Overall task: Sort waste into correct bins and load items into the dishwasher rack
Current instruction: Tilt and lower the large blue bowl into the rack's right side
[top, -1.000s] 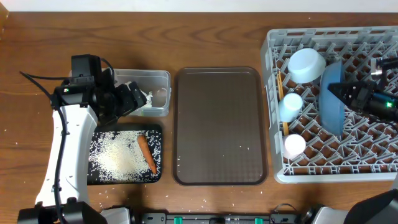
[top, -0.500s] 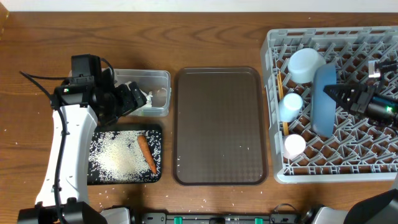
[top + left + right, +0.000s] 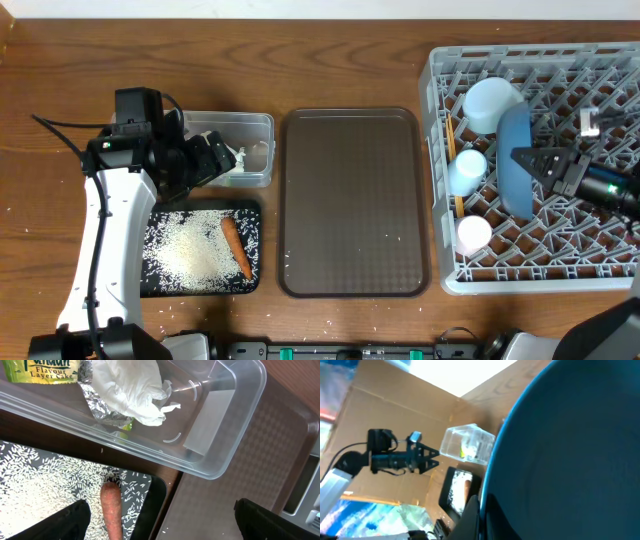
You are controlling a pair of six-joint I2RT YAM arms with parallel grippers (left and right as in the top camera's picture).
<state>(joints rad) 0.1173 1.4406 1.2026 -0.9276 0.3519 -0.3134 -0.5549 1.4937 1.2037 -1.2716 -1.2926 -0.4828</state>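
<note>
Overhead: right gripper (image 3: 541, 165) at 3 o'clock, jaws pinching the dark-blue plate (image 3: 512, 165), on edge in the rack (image 3: 590, 250). Left wrist: left gripper (image 3: 160, 525) jaws spread, empty, above the tub (image 3: 210, 425). Right wrist: plate fills right half of view. I'd seat it between pegs, then release.

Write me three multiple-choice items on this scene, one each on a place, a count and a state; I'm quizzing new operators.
1. Where does the carrot lie?
A. clear tub
B. brown tray
C. black tray

2. How many cups sit in the rack?
A. one
B. three
C. four

3. How is the dark-blue plate placed?
A. standing on edge
B. lying flat
C. upside down on the brown tray

Key:
1 C, the carrot lies among rice on the black tray.
2 B, two light-blue cups and a white-pink cup are the only cups there.
3 A, the plate stands on edge in the rack, with the right claw shut on it.
</note>
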